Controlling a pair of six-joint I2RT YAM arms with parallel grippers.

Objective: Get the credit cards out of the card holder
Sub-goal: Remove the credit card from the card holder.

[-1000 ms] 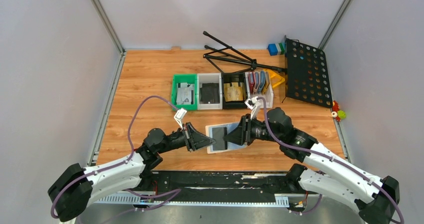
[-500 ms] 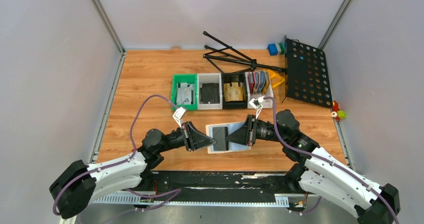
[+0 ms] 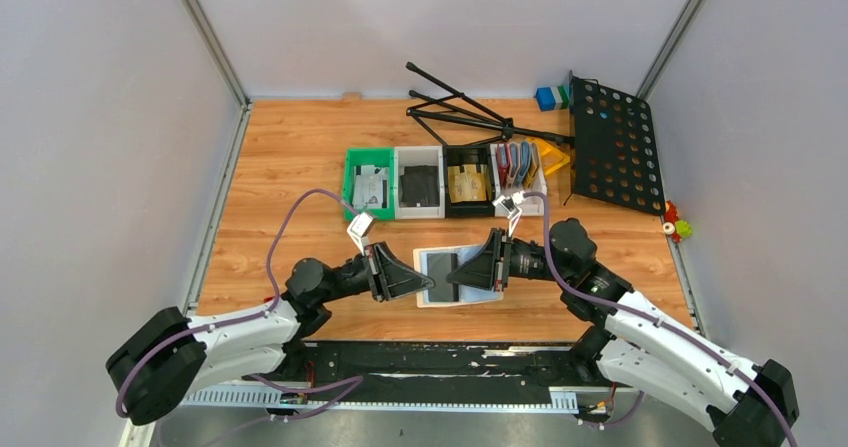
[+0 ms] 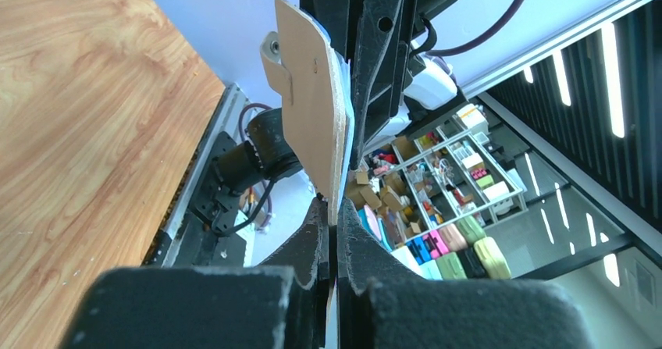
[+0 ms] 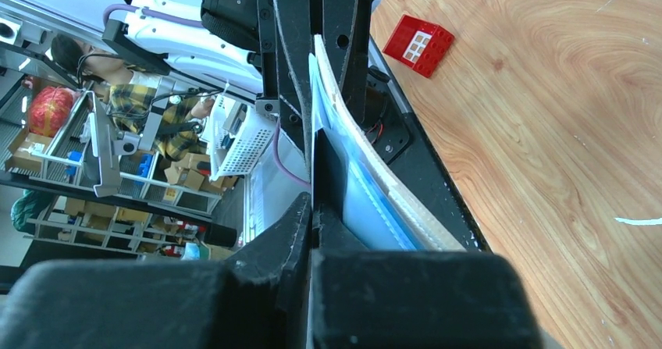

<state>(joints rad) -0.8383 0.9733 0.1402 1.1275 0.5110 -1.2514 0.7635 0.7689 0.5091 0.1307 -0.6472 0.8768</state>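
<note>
Left pincer (image 4: 334, 240): my fingers are pressed together on the left edge of the card holder (image 4: 312, 115), whose tan back runs straight into the grip.
Right pincer (image 5: 312, 208): my fingers are clamped tight on the near edge of a dark credit card (image 5: 328, 169), with no gap between them.
Credit card: it is black and flat, and part of it is inside the holder's pale pocket. From above it shows as a dark rectangle (image 3: 442, 265) on the holder's left half.
Card holder: this pale grey-blue wallet (image 3: 478, 299) lies open with its face up, stretched between my two pincers. It appears raised off the wood, over the near-middle of the table (image 3: 290, 167). My right wrist camera sees it edge-on, with a bluish clear layer (image 5: 367, 201) over a cream backing.
Both pincers from above: the left tips (image 3: 428, 287) and the right tips (image 3: 452, 277) meet nearly nose to nose over the holder.
Row of bins beyond: a green bin (image 3: 368, 189), a white bin (image 3: 418, 182) and a black bin (image 3: 468, 182) stand side by side. Next comes a bin of standing wallets (image 3: 520, 167).
Far right: a black perforated music stand (image 3: 612, 147) lies flat, and its tripod legs (image 3: 465, 112) are splayed behind the bins.
Small things: a red block (image 5: 421, 44) sits on the wood near the rail.
</note>
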